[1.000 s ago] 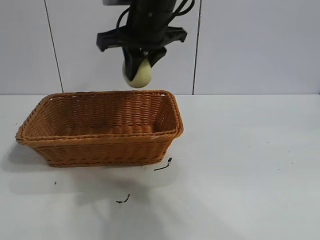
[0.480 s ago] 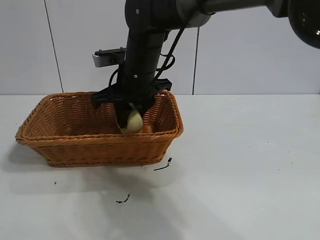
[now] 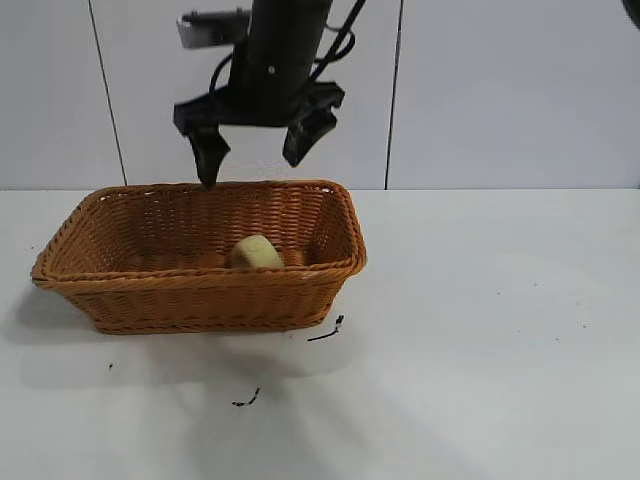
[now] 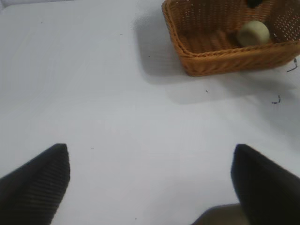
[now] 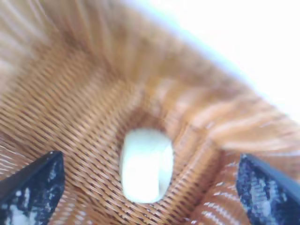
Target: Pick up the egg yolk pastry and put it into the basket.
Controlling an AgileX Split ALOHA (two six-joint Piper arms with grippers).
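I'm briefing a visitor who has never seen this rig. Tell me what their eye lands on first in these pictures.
First the basket, large and orange-brown, on the white table at the exterior view's left. Next the pale egg yolk pastry lying inside it near its right end, touched by nothing. Then the black right gripper hanging open above the basket; the left gripper hovers open over bare table farther away.

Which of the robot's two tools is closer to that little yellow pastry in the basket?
The right tool: open, directly above the egg yolk pastry in the basket. The left tool hangs far off over bare table.
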